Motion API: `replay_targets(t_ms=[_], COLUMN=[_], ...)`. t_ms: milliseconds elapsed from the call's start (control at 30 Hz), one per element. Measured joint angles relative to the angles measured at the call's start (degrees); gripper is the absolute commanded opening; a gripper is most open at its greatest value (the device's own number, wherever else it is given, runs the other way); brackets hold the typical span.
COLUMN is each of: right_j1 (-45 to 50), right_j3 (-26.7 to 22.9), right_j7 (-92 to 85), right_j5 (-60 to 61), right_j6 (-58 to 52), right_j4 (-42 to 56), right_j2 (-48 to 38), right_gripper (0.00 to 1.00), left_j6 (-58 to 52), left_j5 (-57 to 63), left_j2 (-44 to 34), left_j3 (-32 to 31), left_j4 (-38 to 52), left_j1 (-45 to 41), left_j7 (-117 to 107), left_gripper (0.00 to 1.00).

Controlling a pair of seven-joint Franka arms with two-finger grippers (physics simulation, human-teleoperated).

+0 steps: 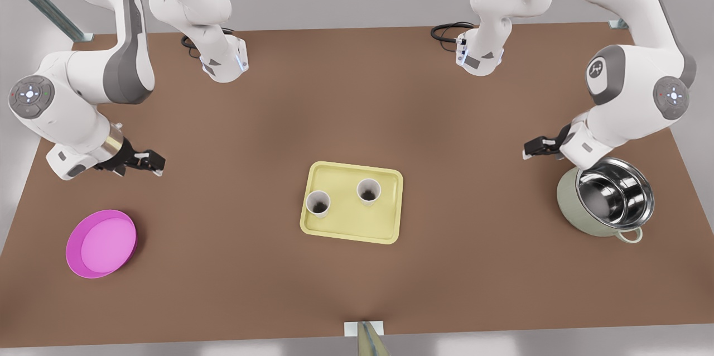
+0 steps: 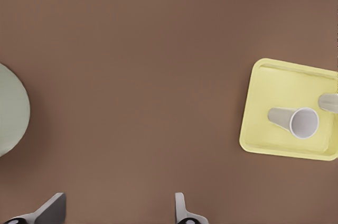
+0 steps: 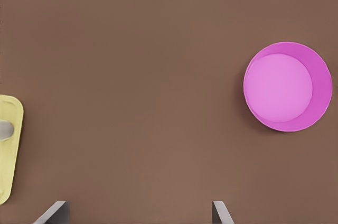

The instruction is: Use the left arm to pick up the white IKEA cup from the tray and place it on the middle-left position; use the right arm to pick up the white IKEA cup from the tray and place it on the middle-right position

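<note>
Left pincer [image 1: 530,149]: fingers [image 2: 180,209] spread wide and empty, hovering above bare tabletop [image 1: 223,267] at the front view's right, next to the green pot [image 1: 580,211].
Right pincer [image 1: 155,165]: also wide and empty, at the front view's left, above the magenta dish [image 1: 101,243].
Cups: the first cup [image 1: 318,202] and second cup [image 1: 368,191] both stand upright inside the tray [image 1: 385,233], apart from each other.
Tray: mid-tabletop, well apart from both pincers.
Progress: nothing done; neither cup is grasped, and both placements on the bare tabletop either side of the tray remain.
</note>
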Motion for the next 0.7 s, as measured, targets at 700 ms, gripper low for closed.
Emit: replay_targets(t_ms=[700], right_j1=[29.02], right_j3=[0.3], right_j7=[13.86], right_j5=[-0.62], right_j6=[12.35], right_j4=[18.38], right_j2=[34.86], right_gripper=[1.0], left_j6=[20.39], left_j5=[8.19], left_j2=[29.19], left_j3=[0.08], left_j4=[12.98], left_j1=[-32.35], left_j7=[-16.85], left_gripper=[1.0])
